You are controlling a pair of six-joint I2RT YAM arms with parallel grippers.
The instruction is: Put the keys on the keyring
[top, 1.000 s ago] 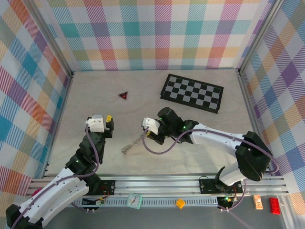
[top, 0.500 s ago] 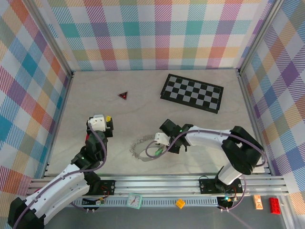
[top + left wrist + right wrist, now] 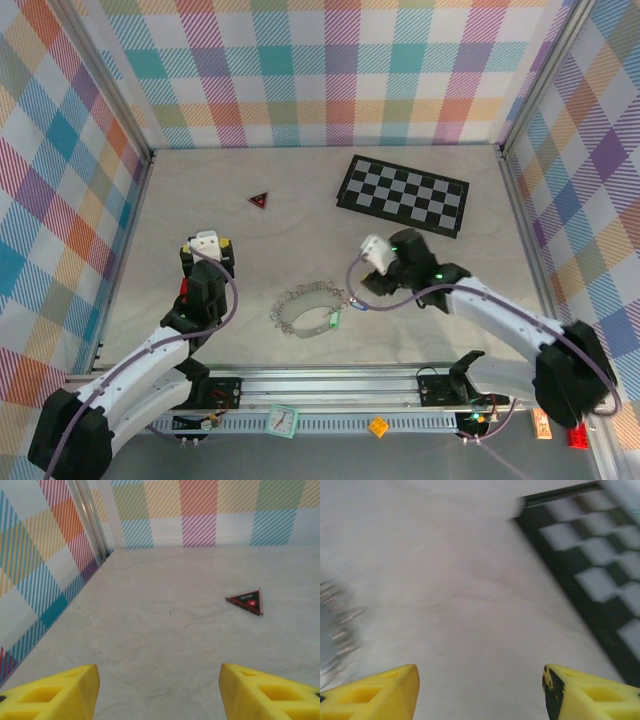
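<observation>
The left gripper point(image 3: 158, 681) and right gripper point(image 3: 480, 681) stand with fingers apart and empty, likely because the green key point(image 3: 334, 320) already sits on the keyring point(image 3: 305, 291).

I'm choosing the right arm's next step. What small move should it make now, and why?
Probably keep drawing the open, empty right gripper back from the green key, which lies at the right edge of the flat-lying keyring, to leave it lying there. Whether that key is threaded on cannot be told.
</observation>
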